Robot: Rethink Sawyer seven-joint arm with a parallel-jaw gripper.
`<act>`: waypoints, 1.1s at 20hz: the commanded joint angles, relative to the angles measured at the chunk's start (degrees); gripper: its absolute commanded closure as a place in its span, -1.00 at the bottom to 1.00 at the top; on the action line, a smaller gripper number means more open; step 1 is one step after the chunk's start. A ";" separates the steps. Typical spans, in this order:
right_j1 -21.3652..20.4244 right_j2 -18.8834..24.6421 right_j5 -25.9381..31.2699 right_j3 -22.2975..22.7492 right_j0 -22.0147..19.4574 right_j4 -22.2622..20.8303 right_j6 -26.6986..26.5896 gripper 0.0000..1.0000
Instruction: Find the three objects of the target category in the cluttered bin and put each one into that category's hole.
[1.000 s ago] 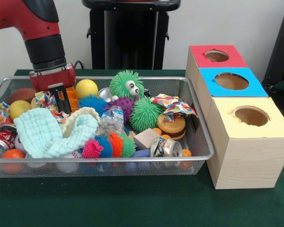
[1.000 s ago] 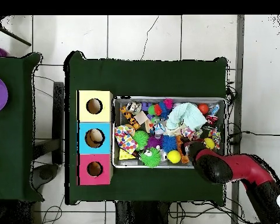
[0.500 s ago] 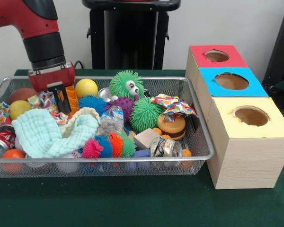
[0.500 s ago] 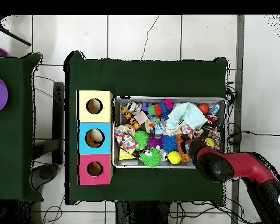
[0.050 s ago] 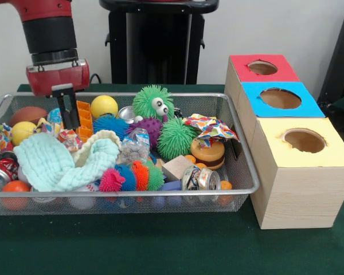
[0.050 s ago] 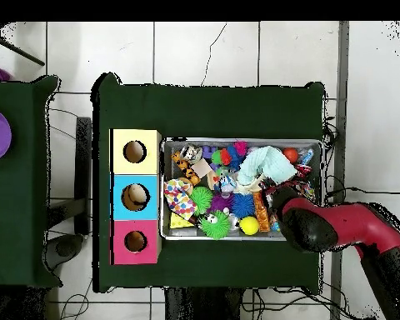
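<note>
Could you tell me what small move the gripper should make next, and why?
Probably keep lifting straight up until clear of the basket. The gripper sits above the pile at the end far from the boxes, beside the orange block and yellow ball. Whether it holds anything cannot be told, so a clear view comes first.

No words or numbers can be read anywhere. The crushed red and silver metal can [image 5: 1,169] has marks, but they are too small to read.

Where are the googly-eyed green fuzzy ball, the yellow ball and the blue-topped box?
Green fuzzy ball [image 5: 151,101], front view, spiky body.
Yellow ball [image 5: 104,106], front view, its middle.
Blue-topped box [image 5: 253,101], front view, blue top.
</note>
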 commanded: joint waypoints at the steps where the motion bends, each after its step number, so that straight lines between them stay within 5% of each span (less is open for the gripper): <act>1: -5.31 1.01 -2.92 4.42 5.97 -2.36 -1.91 1.00; 9: -6.79 1.92 0.76 3.94 3.07 1.32 -8.72 1.00; 15: 1.29 1.21 4.96 0.14 -2.27 1.74 -16.63 1.00; 22: 9.18 -4.05 3.76 -1.81 -5.78 -0.65 -12.63 1.00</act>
